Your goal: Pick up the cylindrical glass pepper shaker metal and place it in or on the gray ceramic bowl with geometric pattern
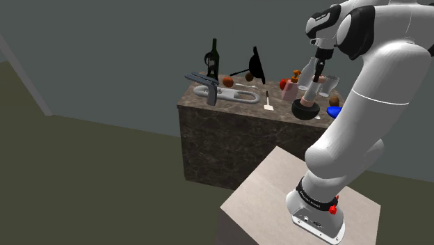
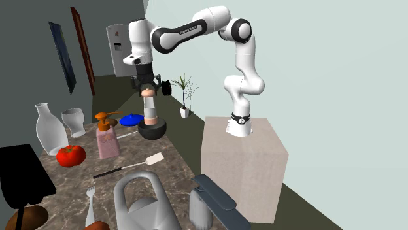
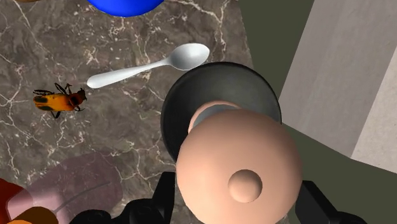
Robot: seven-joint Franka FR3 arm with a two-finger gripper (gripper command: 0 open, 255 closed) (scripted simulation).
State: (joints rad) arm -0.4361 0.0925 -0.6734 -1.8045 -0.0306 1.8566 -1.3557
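Many small things stand on the dark marble counter (image 2: 134,151). In the second exterior view, starting from its left, we see a white carafe (image 2: 49,131), a clear glass (image 2: 73,121), a red tomato (image 2: 70,155), a pink soap dispenser (image 2: 106,140) with an orange pump, and a blue dish (image 2: 133,119). Just to the right of these hangs the gripper (image 2: 146,87), pointing straight down. It holds the pepper shaker (image 2: 150,110) upright by its top. In the wrist view the two fingers (image 3: 160,198) press against both sides of the round pinkish cap, so they are only as far apart as the cap is wide. Directly under the shaker sits the dark bowl (image 2: 152,131), near the counter's edge. The shaker's lower end is level with the bowl's rim, and we cannot tell if it touches the inside. In the wrist view a white spoon (image 3: 149,67) lies just beside the bowl, with an orange and black insect (image 3: 60,102) near it on the marble. Further right, a small potted plant (image 2: 185,98) stands on the floor, and then the pale stand (image 2: 242,163) carries the white arm (image 2: 240,62).
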